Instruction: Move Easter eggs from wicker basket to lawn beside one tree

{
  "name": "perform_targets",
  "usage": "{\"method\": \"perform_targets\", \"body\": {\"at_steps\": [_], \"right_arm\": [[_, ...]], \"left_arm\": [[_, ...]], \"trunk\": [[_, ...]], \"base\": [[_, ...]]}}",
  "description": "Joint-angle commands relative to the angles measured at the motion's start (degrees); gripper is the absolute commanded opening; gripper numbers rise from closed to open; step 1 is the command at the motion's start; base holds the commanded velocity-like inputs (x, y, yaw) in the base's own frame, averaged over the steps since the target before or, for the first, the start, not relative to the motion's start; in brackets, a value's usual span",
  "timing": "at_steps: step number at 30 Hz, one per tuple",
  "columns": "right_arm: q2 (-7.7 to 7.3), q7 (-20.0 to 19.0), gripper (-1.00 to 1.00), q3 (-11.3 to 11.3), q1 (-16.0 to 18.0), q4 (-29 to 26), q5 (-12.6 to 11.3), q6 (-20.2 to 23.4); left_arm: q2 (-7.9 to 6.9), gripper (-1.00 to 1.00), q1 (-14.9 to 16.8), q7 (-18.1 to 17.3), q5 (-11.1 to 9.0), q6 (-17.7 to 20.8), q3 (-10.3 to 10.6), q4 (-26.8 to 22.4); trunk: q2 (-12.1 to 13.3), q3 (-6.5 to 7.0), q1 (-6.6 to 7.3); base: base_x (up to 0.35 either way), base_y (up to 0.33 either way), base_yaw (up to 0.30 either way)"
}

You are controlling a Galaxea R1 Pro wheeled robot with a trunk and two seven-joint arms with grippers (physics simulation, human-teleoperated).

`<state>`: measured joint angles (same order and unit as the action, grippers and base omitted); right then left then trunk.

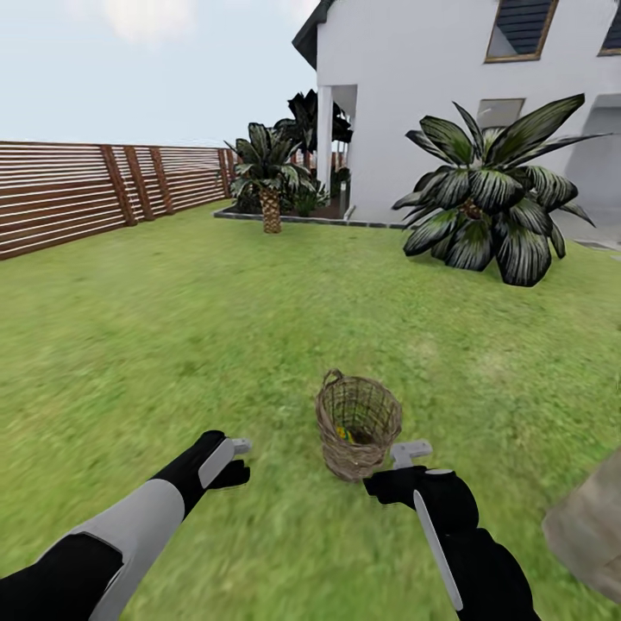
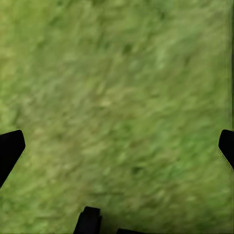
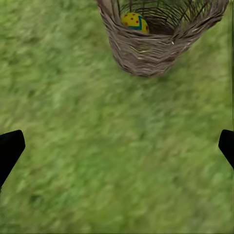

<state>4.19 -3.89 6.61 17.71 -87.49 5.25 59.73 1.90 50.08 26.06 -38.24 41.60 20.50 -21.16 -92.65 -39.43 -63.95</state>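
The wicker basket [image 1: 357, 424] stands upright on the lawn [image 1: 172, 345] at about 6 o'clock in the head view, just ahead of the robot, with a small loop handle at its far left rim; inside it a yellow Easter egg [image 3: 135, 22] with red dots and a blue-green band lies against the woven wall, and a glimpse of yellow shows through the weave from the head camera; how many eggs lie inside cannot be told. The right hand [image 1: 412, 459] hovers over the grass at 5 o'clock of the basket, near its base without touching it, its fingers [image 3: 10, 148] spread wide apart and holding nothing. The left hand [image 1: 241, 457] hangs over bare grass at 8 o'clock of the basket, well apart from it, likewise spread open and empty. A grey stone [image 1: 591, 535] lies at 4 o'clock. Farther off, a broad-leaved bush [image 1: 496, 203] sits at 1 o'clock before the white house [image 1: 405, 112]; a short palm [image 1: 271, 185] stands at 11 o'clock; a brown slatted fence [image 1: 78, 194] runs along 10 o'clock.
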Motion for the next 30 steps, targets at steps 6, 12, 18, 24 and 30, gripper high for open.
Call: {"method": "perform_targets", "body": {"at_steps": [6,12,18,24,30], "right_arm": [[0.04,-0.4,1.0,0.1,0.0,0.0,0.6,0.3],[0.03,-0.4,1.0,0.0,0.0,0.0,0.6,0.3],[0.05,-0.4,1.0,0.0,0.0,0.0,0.6,0.3],[0.04,-0.4,1.0,0.0,0.0,0.0,0.6,0.3],[0.04,-0.4,1.0,0.0,0.0,0.0,0.5,0.3]], "left_arm": [[-0.06,1.0,0.0,0.4,-0.6,0.1,0.4,-0.1],[-0.06,1.0,0.0,0.4,-0.6,0.1,0.4,-0.1],[-0.06,1.0,0.0,0.4,-0.6,0.1,0.4,0.0],[-0.06,1.0,0.0,0.4,-0.6,0.1,0.4,0.0],[-0.06,1.0,0.0,0.4,-0.6,0.1,0.5,0.0]], "trunk": [[0.0,0.34,-0.03],[0.0,0.74,-0.03],[0.0,1.14,-0.03],[0.0,1.55,-0.03],[0.0,1.95,-0.03]], "base": [[0.325,0.171,-0.213],[0.324,0.172,-0.215],[0.324,0.164,-0.215],[0.324,0.156,-0.215],[0.313,0.175,-0.215]]}}
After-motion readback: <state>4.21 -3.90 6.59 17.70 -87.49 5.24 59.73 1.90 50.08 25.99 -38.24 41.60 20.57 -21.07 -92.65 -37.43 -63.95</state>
